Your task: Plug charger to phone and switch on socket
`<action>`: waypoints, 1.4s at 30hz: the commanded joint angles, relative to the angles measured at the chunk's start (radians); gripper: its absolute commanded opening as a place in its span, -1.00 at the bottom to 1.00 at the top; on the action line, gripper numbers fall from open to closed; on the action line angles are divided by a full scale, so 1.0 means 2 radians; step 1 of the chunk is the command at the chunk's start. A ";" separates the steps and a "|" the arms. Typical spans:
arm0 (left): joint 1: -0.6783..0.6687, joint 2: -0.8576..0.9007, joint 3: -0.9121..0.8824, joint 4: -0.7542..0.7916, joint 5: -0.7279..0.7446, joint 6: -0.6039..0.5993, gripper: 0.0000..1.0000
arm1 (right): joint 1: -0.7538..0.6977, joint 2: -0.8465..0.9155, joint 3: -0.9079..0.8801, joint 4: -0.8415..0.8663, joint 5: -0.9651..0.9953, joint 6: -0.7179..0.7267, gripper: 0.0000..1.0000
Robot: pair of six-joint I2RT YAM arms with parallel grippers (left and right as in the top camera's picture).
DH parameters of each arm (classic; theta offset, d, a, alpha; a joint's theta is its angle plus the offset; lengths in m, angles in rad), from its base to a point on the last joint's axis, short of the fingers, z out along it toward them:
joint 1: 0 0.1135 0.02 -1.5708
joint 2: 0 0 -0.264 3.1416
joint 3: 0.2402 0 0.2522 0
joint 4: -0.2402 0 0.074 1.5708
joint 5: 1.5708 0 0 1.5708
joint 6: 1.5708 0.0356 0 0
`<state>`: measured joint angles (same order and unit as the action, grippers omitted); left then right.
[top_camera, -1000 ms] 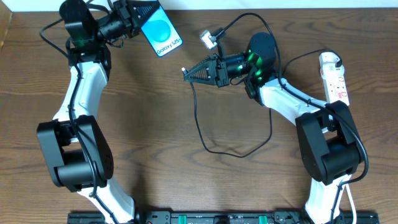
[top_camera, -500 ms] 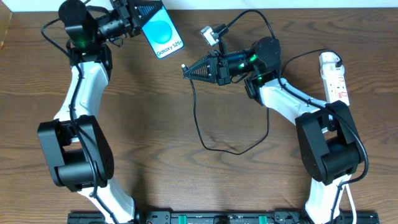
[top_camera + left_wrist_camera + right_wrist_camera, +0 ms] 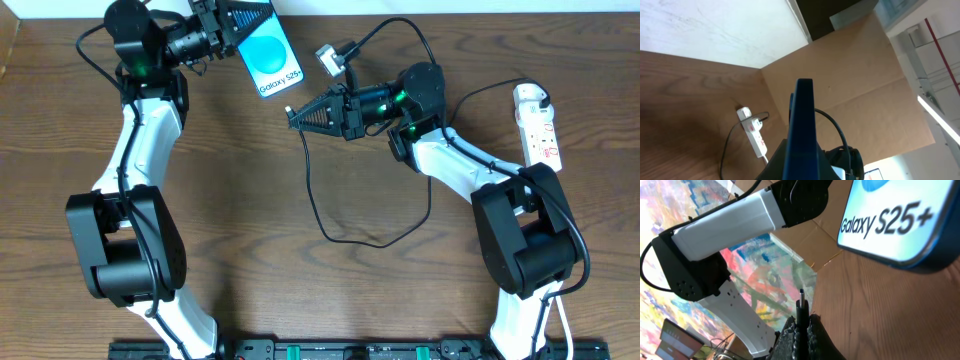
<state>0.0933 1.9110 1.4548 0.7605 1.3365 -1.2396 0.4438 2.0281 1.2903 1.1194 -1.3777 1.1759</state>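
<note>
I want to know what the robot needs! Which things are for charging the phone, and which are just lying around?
For the job: phone, in the left gripper; charger, plug tip in the right gripper; socket.
Just lying about: cardboard panel beyond the table.

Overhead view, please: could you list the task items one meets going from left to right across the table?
phone → charger's white adapter → socket
</note>
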 commanded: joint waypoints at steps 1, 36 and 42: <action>-0.006 -0.015 0.010 0.006 0.014 -0.020 -0.85 | 0.001 -0.001 0.007 0.002 0.015 -0.003 -0.98; -0.004 -0.015 0.010 0.006 0.046 -0.030 -0.85 | 0.001 -0.001 0.007 -0.041 0.046 -0.001 -0.99; -0.004 -0.015 0.010 0.006 0.046 -0.024 -0.85 | 0.001 -0.001 0.007 -0.041 0.043 -0.001 -0.98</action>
<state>0.0784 1.9110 1.4548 0.7612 1.4128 -1.3048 0.4438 2.0281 1.2903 1.0363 -1.3014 1.1763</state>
